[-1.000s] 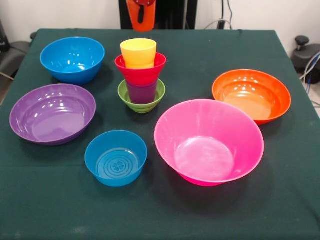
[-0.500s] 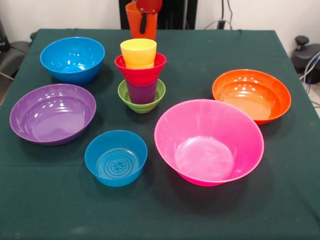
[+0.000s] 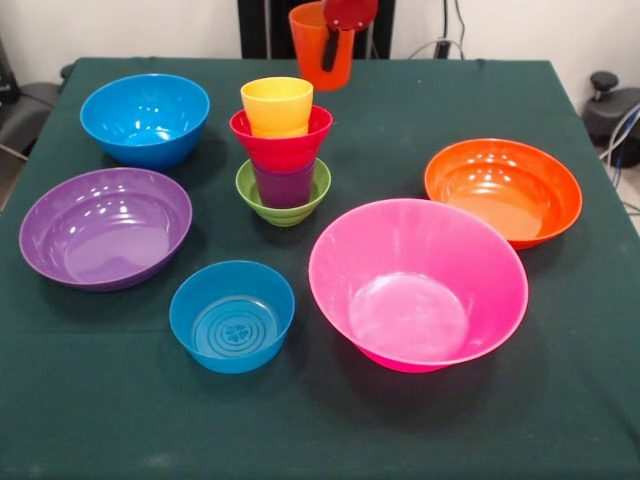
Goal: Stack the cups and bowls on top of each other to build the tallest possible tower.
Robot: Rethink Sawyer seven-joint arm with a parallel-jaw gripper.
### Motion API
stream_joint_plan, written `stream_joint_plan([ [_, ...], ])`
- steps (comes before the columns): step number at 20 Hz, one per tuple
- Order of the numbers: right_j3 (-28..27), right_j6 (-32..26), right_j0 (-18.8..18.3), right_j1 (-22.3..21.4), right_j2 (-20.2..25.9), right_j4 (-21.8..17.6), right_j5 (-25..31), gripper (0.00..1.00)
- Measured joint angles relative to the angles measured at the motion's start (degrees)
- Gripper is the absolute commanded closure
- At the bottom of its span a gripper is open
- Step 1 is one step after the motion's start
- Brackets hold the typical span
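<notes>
In the front view, the pincer (image 3: pixel 335 40) is gripping the orange cup (image 3: pixel 318 48) by its rim, one finger hanging down the cup's front wall. The cup is hanging above the desk (image 3: pixel 100 400), at about one o'clock from the tower (image 3: pixel 282 150), apart from the yellow cup (image 3: pixel 276 105) topping it.

A single camera is looking from across the desk (image 3: pixel 90 420), facing the robot's side and angled downward from a raised spot. It is taking in nearly the whole green top, from its near edge up to the far edge just below the claw (image 3: pixel 335 45), which is entering at the top of the frame. Everything on the desk is sitting nearer the lens than the claw. No second view is accompanying it, so no shared area is showing.
</notes>
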Motion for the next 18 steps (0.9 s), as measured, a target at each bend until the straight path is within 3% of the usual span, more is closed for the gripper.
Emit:
stream_joint_plan([
  [8,0.1,0.0,-1.6,-0.4,0.0,0.0,0.7,1.0],
  [18,1.0,0.0,-3.9,-4.0,0.3,0.3,0.8,1.0],
])
